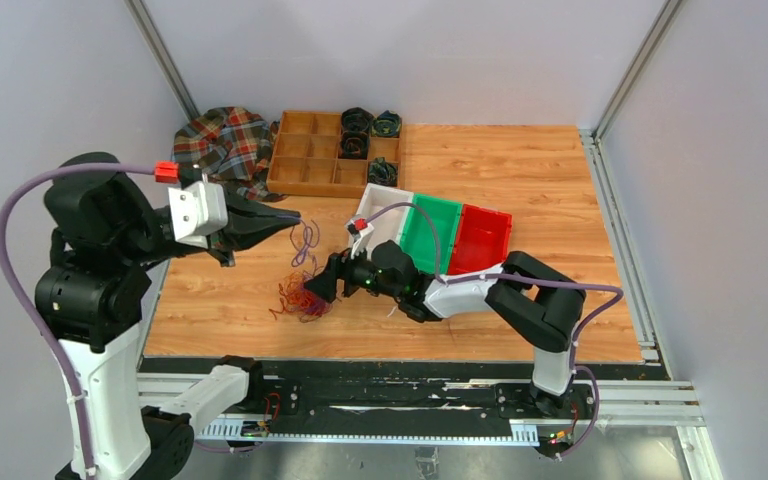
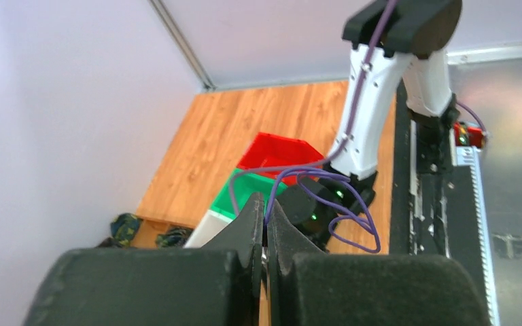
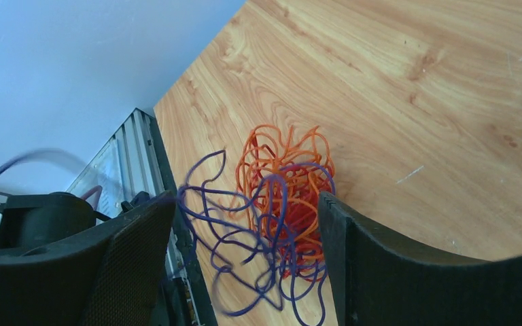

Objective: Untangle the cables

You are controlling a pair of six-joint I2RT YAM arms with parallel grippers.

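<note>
Pull-apart step: left claw (image 1: pixel 294 217) pinched purple strand (image 1: pixel 306 242); right claw (image 3: pixel 245 198) gaped astride bunch (image 3: pixel 292 183) at 6 o'clock. Next, probably clamp bunch.

The cables (image 1: pixel 305 297) are red, orange and purple, the cloth (image 1: pixel 222 142) plaid, the bins (image 1: pixel 430 232) white, green, red.

Plaid cloth (image 1: pixel 222 145) beside wooden tray (image 1: pixel 305 172) (dark coils (image 1: pixel 357 122) inside); coloured bins (image 1: pixel 430 235) nearby.

The cables (image 1: pixel 302 298) are lying on the table's (image 1: pixel 540 190) left front. Bins (image 1: pixel 432 232) are sitting to their right, and a tray (image 1: pixel 300 170) is standing behind them.
</note>
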